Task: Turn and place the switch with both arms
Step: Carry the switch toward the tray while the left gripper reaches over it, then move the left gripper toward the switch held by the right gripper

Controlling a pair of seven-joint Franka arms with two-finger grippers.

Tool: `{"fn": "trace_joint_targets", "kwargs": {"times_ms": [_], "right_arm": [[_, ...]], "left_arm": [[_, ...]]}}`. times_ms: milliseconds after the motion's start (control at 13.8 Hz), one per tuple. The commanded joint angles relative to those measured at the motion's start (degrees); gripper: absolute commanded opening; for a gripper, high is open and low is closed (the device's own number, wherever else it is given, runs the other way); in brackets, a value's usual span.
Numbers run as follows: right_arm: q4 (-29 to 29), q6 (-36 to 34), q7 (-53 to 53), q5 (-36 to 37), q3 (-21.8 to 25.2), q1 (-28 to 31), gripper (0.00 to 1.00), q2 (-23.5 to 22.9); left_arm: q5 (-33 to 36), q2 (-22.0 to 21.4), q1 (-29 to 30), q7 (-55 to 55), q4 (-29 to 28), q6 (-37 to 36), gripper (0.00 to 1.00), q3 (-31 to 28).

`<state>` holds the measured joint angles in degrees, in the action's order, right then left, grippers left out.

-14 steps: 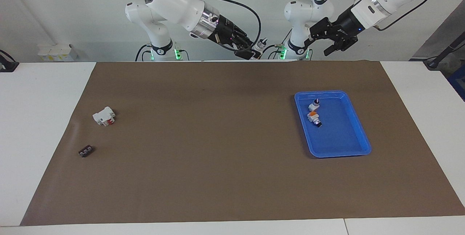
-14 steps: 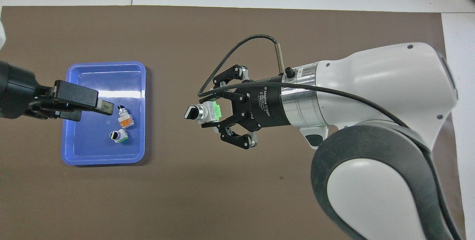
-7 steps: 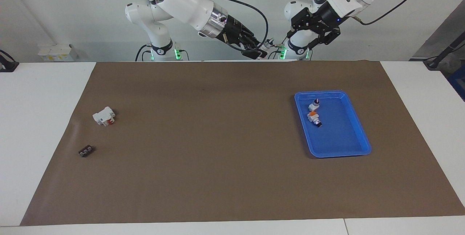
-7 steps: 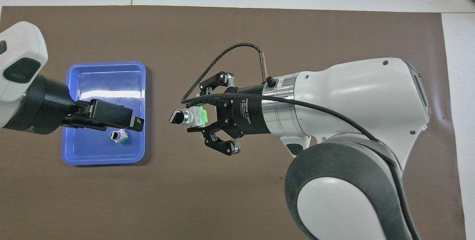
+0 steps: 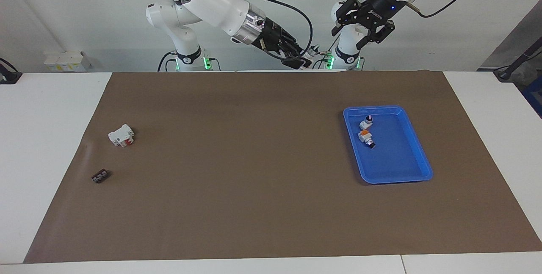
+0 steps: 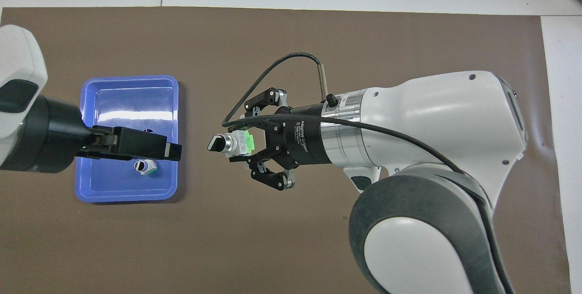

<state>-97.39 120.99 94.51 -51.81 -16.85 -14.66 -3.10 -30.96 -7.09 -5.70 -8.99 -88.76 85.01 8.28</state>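
The right tool [image 6: 248,142] is clenched on the switch [image 6: 236,142], holding it in the air above the brown mat, black-tipped stem pointing toward the left tool [image 6: 170,151]; the left tool hangs over the blue tray [image 6: 91,189], whether its fingers are parted I cannot tell; the handover step seems in hand; next, the left tool must line up on the stem and grip it.

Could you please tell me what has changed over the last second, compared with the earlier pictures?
The left gripper rose and swung toward the held switch. The right gripper carried that switch slightly toward the left arm's end and stayed shut on it. The blue tray, the white block and the small dark part stayed put.
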Motion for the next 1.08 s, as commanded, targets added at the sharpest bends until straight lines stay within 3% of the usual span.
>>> {"fn": "trace_joint_targets", "kwargs": {"times_ms": [0, 144, 361, 578, 1011], "right_arm": [[-0.69, 1.00, 0.32, -1.19, -0.20, 0.16, 0.00, 0.55], [-0.69, 0.91, 0.32, -1.19, -0.20, 0.16, 0.00, 0.55], [-0.69, 1.00, 0.32, -1.10, -0.20, 0.16, 0.00, 0.55], [-0.69, 1.00, 0.32, -1.10, -0.20, 0.16, 0.00, 0.55], [-0.61, 1.00, 0.32, -1.10, -0.20, 0.16, 0.00, 0.55]], "left_arm": [[-3.92, -0.82, -0.19, 1.94, -1.59, 3.39, 0.86, 0.07], [-5.33, -0.73, -0.37, 2.22, -1.94, 6.82, 0.77, 0.42], [-5.77, -2.22, -0.63, 11.59, -5.62, 9.02, 0.55, 1.39], [-7.69, -3.46, -1.59, 14.07, -8.79, 13.06, 0.54, 1.65], [-9.38, -3.55, -1.86, 17.60, -9.06, 11.67, 0.49, 1.83]]}}
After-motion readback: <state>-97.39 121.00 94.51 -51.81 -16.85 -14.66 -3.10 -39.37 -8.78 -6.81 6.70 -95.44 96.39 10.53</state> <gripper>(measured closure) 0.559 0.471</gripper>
